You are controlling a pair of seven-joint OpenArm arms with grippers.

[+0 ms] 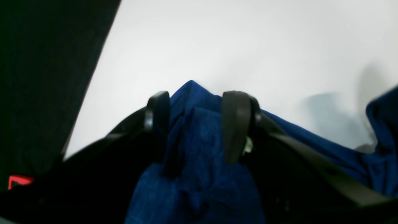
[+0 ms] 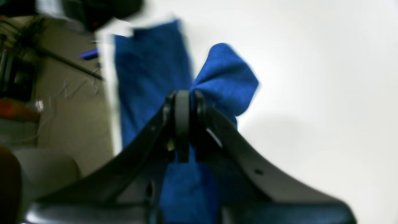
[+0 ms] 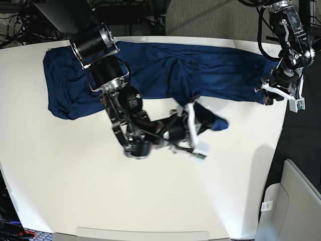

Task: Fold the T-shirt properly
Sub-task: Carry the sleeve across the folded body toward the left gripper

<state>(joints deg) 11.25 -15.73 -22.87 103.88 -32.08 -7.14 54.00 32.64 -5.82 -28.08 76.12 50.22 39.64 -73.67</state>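
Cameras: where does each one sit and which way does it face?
Left wrist: behind the left tool, looking along its fingers, which are part open above the T-shirt on the white table.
Right wrist: behind the right tool, shut on a T-shirt corner; table edge and floor at left.
Base: overhead, looking down at both arms and the whole table.
Shared: every view shows the T-shirt.

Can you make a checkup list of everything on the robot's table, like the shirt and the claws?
Surface: white table, mostly bare.
Job's things: dark blue T-shirt spread along the far edge, not folded yet.
Clutter: nothing seen.
Grippers: right gripper shut on a fold of the shirt; left gripper part open and empty above the shirt's end.
Cables: dark cables off the far corner.
Surroundings: grey carpet beyond the table.
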